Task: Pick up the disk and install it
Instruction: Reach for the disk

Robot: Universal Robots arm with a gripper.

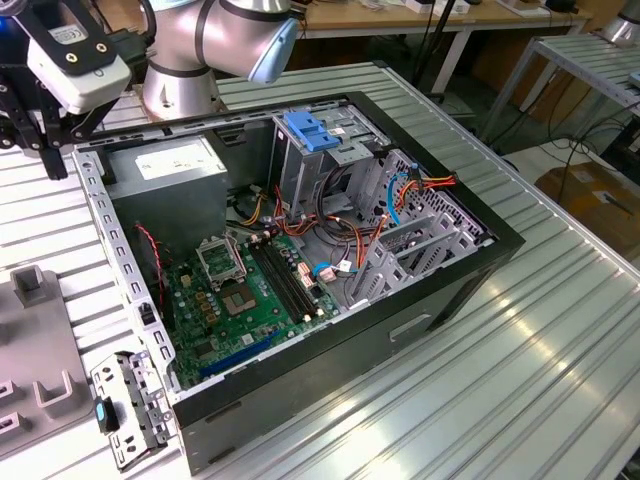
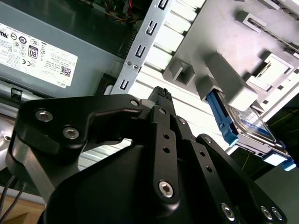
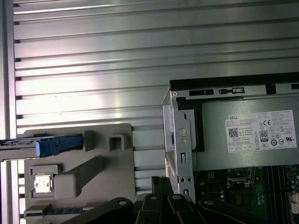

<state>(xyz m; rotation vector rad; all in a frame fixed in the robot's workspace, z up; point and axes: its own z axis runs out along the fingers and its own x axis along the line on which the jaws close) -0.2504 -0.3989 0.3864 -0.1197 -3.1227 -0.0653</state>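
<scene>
Gripper (image 2: 161,95) looks closed to me: the fingers are pinched together at the tip with nothing between them. It's hanging over the bare table (image 3: 140,56), in the gap between the grey holder (image 2: 224,42) and the corner of the open case (image 1: 300,390), right by the power supply (image 2: 93,56).

So progress-wise, basically nothing's done yet. The disk (image 2: 252,121) is still parked on edge in the holder, blue bracket along its side, outside the case and well clear of the fingers. Both the pickup and the install are left. The drive cage (image 1: 290,170) inside the case is where I'd guess it ends up.

Pose: in the exterior view, the arm (image 1: 220,30) comes from behind the case and reaches to the exterior view's left, with the wrist over the case's far corner and the gripper pointing down at the table.
</scene>
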